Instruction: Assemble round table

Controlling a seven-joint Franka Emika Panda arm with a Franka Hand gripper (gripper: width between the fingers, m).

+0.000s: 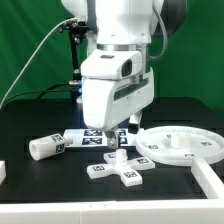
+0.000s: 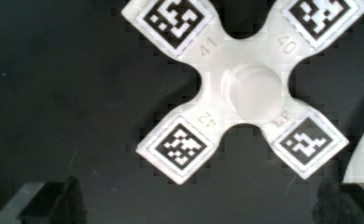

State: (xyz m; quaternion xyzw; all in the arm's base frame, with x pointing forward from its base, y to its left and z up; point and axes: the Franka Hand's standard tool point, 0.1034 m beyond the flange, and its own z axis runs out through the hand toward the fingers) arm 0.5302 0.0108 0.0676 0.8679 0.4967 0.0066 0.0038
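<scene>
The small white cross-shaped piece (image 1: 119, 167) lies flat on the black table, its arms carrying black-and-white tags. In the wrist view it (image 2: 246, 85) fills most of the picture. My gripper (image 1: 121, 140) hangs just above it, open and empty; the two dark fingertips (image 2: 46, 205) stand wide apart with nothing between them. The large round rimmed disc (image 1: 180, 146) lies flat at the exterior view's right. The short thick cylinder (image 1: 48, 146) lies on its side at the exterior view's left.
The marker board (image 1: 88, 138) lies behind the cross-shaped piece, partly hidden by my hand. A white part (image 1: 211, 186) sits at the front right and a white edge (image 1: 2, 172) at the far left. A cable hangs behind the arm.
</scene>
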